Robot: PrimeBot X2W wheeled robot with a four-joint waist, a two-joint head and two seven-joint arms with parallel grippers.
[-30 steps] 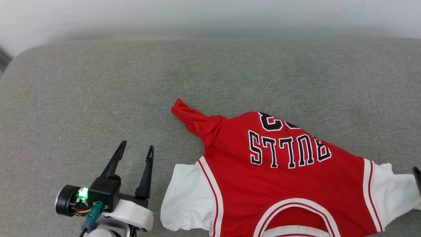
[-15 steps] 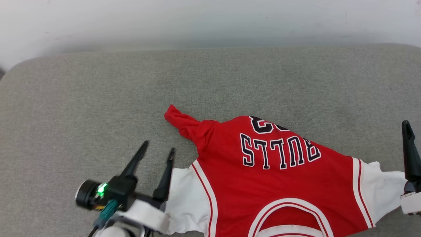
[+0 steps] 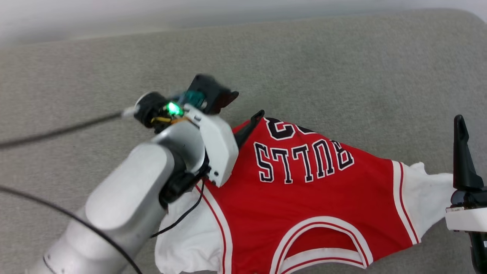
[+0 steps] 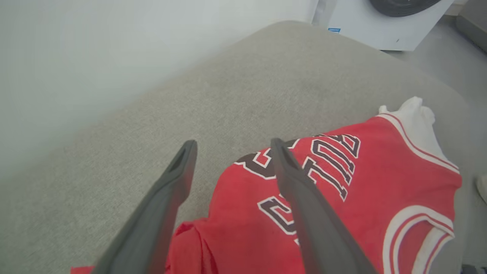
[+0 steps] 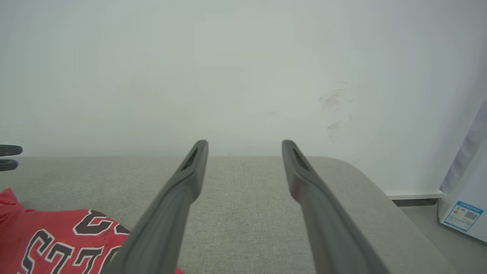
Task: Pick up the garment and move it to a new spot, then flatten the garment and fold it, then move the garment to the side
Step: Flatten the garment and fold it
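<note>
The garment (image 3: 312,190), red with white sleeves and an upside-down black-and-white print, lies spread on the grey cushion (image 3: 342,68), neckline toward me. My left arm reaches across its left sleeve (image 3: 182,236). One dark finger (image 3: 252,123) hovers well above the far left hem corner. In the left wrist view the left gripper (image 4: 232,146) is open, straddling the hem edge of the garment (image 4: 342,190), with nothing pinched. My right gripper (image 5: 245,144) is open over bare cushion. Its finger (image 3: 461,160) stands just beyond the right sleeve (image 3: 426,190).
A pale wall (image 5: 243,76) runs behind the cushion. A white appliance (image 4: 384,23) stands on the floor past the cushion's rounded corner. Black cables (image 3: 57,131) trail from my left arm across the cushion's left side.
My left arm has swung forward and to the right, from beside the left sleeve to over the bunched hem corner. The right gripper came into view at the right edge. The camera shifted.
</note>
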